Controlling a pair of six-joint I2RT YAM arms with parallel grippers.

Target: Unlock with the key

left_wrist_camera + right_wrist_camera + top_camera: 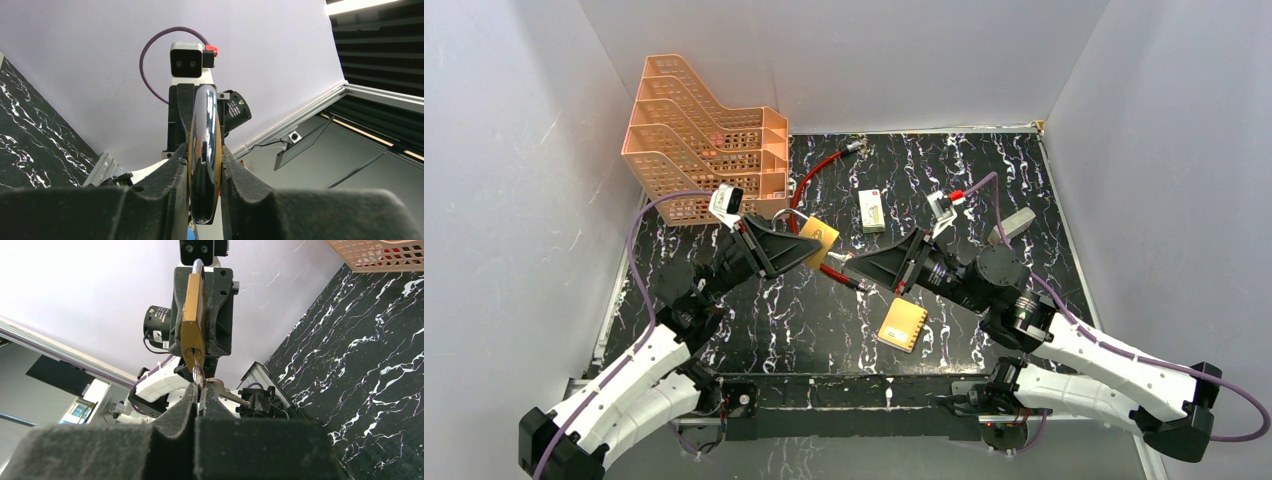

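red cable loop (816, 168) runs just behind the brass padlock (192, 315); small orange notebook, white box (872, 210) and peach trays (694, 140) lie apart. left gripper (205, 160) clamps the brass padlock. right gripper (198, 390) pinches the key (198, 372), long axis in line with lock body, tip at keyway.

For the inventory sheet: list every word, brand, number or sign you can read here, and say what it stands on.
Nothing here reads clearly.
On the white box: a red mark and print, too small to read.
On the black motor of the right arm: white print, blurred.
On the black motor of the left arm: white print, too small.
On the padlock: no marking legible.
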